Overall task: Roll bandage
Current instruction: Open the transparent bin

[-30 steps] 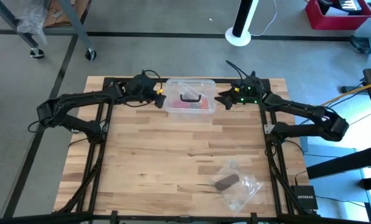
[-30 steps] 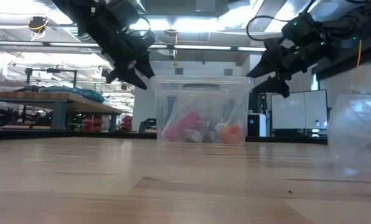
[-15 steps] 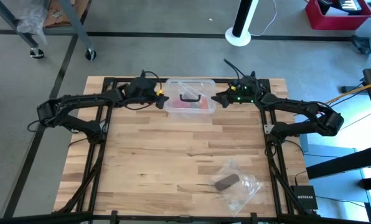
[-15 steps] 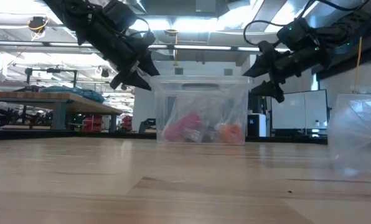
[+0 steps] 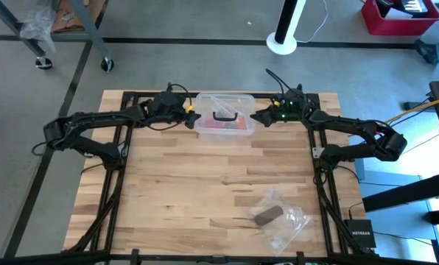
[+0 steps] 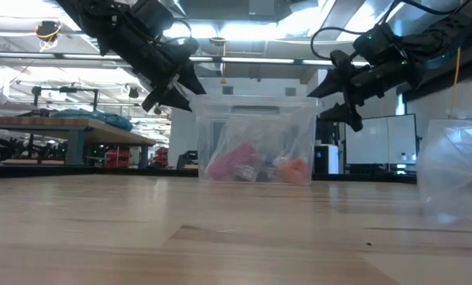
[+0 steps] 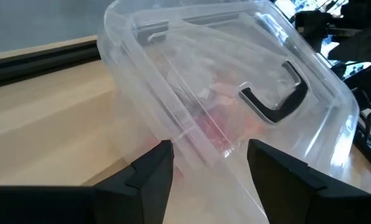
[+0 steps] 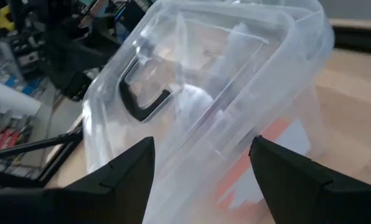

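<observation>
We saw the clear box (image 5: pixel 224 116) at the desk's (image 5: pixel 205 184) far edge hemmed in by the left end effector (image 5: pixel 191 116) and right end effector (image 5: pixel 258 118). The middle lay free; near the front, only a plastic bag (image 5: pixel 280 218) stood in the way.

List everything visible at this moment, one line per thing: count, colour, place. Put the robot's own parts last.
Table: one, light wood, under both arms.
Box: one, clear plastic with a black handle on its lid, at the table's far edge between the two grippers; pink and orange things show inside, too blurred to name.
Bag: one, clear thin plastic, near the table's front right.
Bandage: one, dull brown, lying with the bag; whether inside it I cannot tell.
Left gripper: one, dark, open, at the box's left end.
Right gripper: one, dark, open, at the box's right end.
</observation>
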